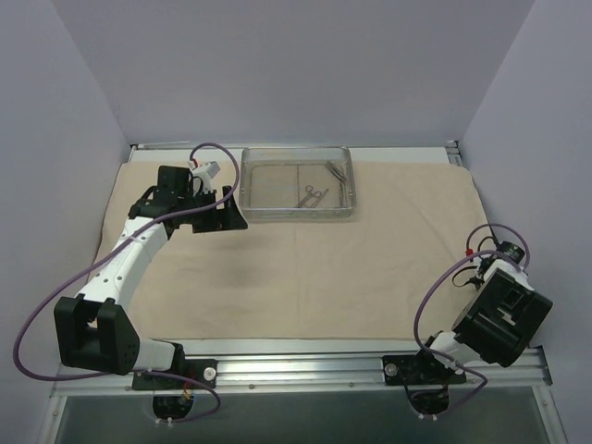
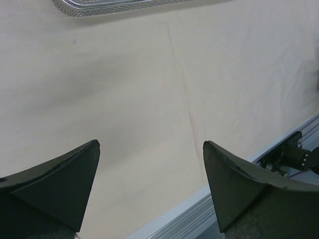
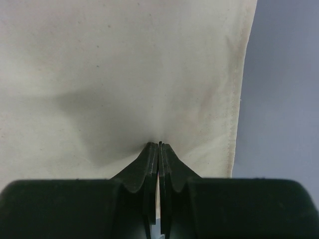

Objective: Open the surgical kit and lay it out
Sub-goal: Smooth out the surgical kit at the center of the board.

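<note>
Pale grey-violet walls close in a table whose top is covered almost wholly by the beige cloth wrap (image 1: 305,277), which lies flat and shows faint fold creases. The wire-mesh tray (image 1: 296,215) stands on the cloth at its far edge, at the centre. Inside it lie thin metal instruments with ring handles: one pair (image 1: 313,194) near the middle, another (image 1: 339,170) toward the far right corner. How many there are in all cannot be told.

The left gripper (image 1: 220,215) hangs just beside the tray's near left corner, above bare cloth, its jaws wide apart with nothing between them. In the left wrist view its two dark fingers (image 2: 65,184) frame plain cloth, with the tray's rim (image 2: 99,6) at the top edge and the aluminium rail (image 2: 184,214) at lower right.

The right gripper (image 3: 159,145) sits at the near right corner, well apart from the tray. Its jaws are nearly closed, and its tips are over the cloth, close to the hemmed right edge. Whether they touch the fabric cannot be told.
</note>
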You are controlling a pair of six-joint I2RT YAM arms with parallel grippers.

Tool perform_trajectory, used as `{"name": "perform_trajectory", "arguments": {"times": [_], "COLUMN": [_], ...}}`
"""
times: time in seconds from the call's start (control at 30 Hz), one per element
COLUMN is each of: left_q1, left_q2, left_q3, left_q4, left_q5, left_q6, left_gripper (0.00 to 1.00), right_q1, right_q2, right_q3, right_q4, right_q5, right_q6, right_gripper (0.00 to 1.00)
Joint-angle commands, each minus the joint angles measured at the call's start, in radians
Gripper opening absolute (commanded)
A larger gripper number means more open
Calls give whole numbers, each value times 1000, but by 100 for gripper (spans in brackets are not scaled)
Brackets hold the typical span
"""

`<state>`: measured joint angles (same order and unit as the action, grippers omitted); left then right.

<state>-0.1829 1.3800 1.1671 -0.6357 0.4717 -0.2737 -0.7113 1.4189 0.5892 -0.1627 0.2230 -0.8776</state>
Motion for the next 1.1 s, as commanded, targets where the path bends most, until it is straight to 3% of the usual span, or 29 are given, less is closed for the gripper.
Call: {"name": "perform_trajectory", "arguments": {"times": [0.0, 0.17, 0.37, 0.5, 0.6, 0.63, 0.93, 1.07], "left_q1": [3, 3, -4, -4, -4, -4, 6, 29], "left_q2": [-36, -41, -36, -29, -10, -7, 22, 30], "left_q3": [-4, -3, 17, 11, 12, 17, 69, 55], "left_q4": [28, 10, 13, 14, 25, 27, -33, -28], "left_q5": [-1, -10, -13, -24, -15, -12, -113, -153], "left_q6": [8, 25, 24, 30, 27, 25, 16, 2], "left_gripper": [94, 94, 94, 94, 94, 94, 94, 94], "right_q1": [-33, -33, -53, -28, 61, 90, 81, 176], "right_q2": [-15, -24, -75, -100, -133, -135, -109, -92], "right_q3": [-40, -86, -123, -65, 26, 47, 113, 185], "right_q4": [5, -38, -113, -196, -313, -316, -150, -20], "right_q5": [7, 177, 274, 260, 22, 36, 59, 44], "right_q6": [-72, -210, -238, -198, -181, -146, -25, 112], "right_gripper": [0, 0, 0, 0, 0, 0, 0, 0]}}
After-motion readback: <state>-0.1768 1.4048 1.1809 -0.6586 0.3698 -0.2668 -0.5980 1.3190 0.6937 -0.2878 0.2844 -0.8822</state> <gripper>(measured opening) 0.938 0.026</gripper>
